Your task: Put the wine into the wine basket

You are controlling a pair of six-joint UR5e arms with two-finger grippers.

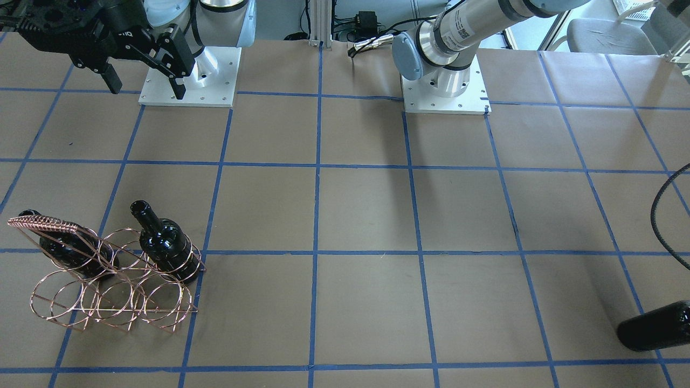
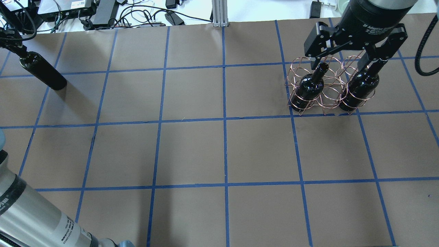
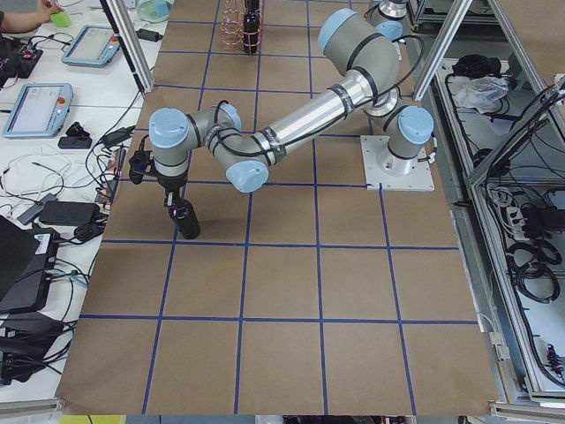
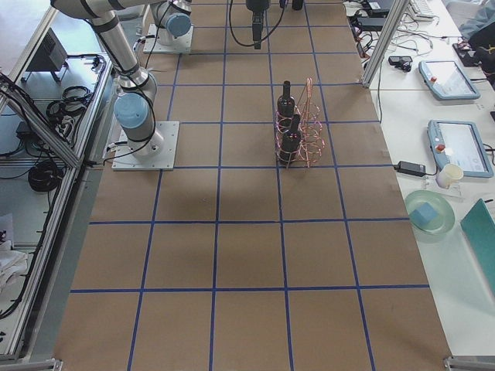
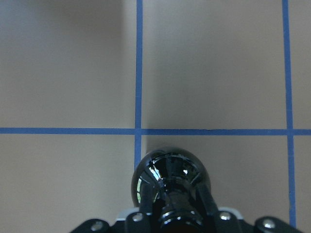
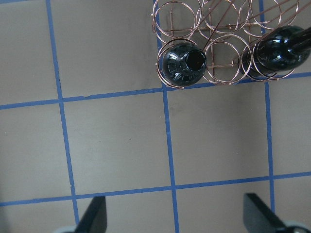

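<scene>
The copper wire wine basket [image 1: 46, 221] stands at the far right of the table in the overhead view [image 2: 297, 71]. Two black wine bottles [image 2: 308, 87] [image 2: 360, 89] stand upright in its rings, also in the right wrist view [image 6: 182, 63] [image 6: 282, 48]. My right gripper [image 2: 346, 63] hangs open and empty high up beside the basket [image 6: 218, 22]. My left gripper [image 3: 168, 181] is shut on the neck of a third wine bottle [image 2: 43, 70], upright at the far left of the table. The left wrist view shows that bottle [image 5: 170, 177] between the fingers. I cannot tell whether it touches the table.
The arm bases [image 1: 188, 81] [image 1: 444, 89] sit on plates at the robot's edge. A black cable [image 2: 420, 58] hangs right of the basket. Cables and devices [image 2: 103, 10] lie beyond the far edge. Brown paper with a blue tape grid covers the table.
</scene>
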